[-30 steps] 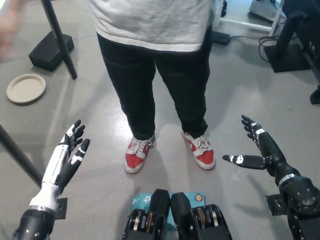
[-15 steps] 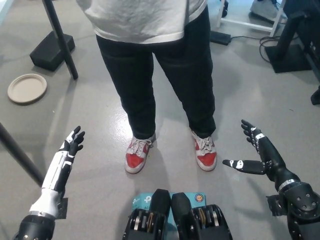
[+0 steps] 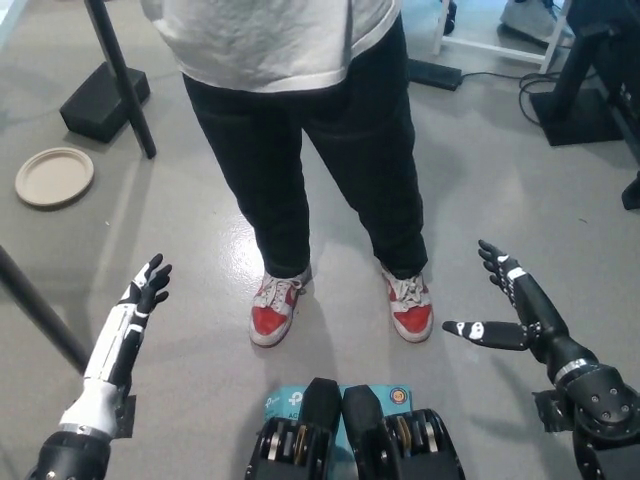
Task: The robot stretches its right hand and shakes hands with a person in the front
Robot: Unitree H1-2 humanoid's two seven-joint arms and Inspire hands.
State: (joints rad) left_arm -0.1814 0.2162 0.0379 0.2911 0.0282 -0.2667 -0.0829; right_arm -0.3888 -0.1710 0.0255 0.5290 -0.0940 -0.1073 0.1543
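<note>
Since half a second ago, little change is noted: the person's (image 3: 300,120) torso has leaned slightly toward the left of the picture, and the shoe on the right has stayed where it was. The right hand (image 3: 510,305) has shifted only marginally leftward; the left hand (image 3: 140,300) is held where it was, turned edge-on since one second ago.

The person is seen standing directly in front, at centre, in a white shirt, dark trousers and red-and-white shoes (image 3: 275,308). Everything above the mid-torso is cut off by the top edge; no hands or arms of the person are in view, so no contact with the robot is recorded.

The black right hand is held at lower right, near the floor level of the right shoe but well apart from it, fingers spread, thumb stretched toward the left, nothing held. The white left hand rests at lower left, fingers extended and apart; seen edge-on, so the palm is hard to make out.

On the grey floor (image 3: 180,230), a round beige plate (image 3: 54,177) lies at far left. A black slanted pole (image 3: 120,78) and a black block (image 3: 105,100) stand beyond it. Dark equipment and cables at far right are partly cut off and cannot be identified.
</note>
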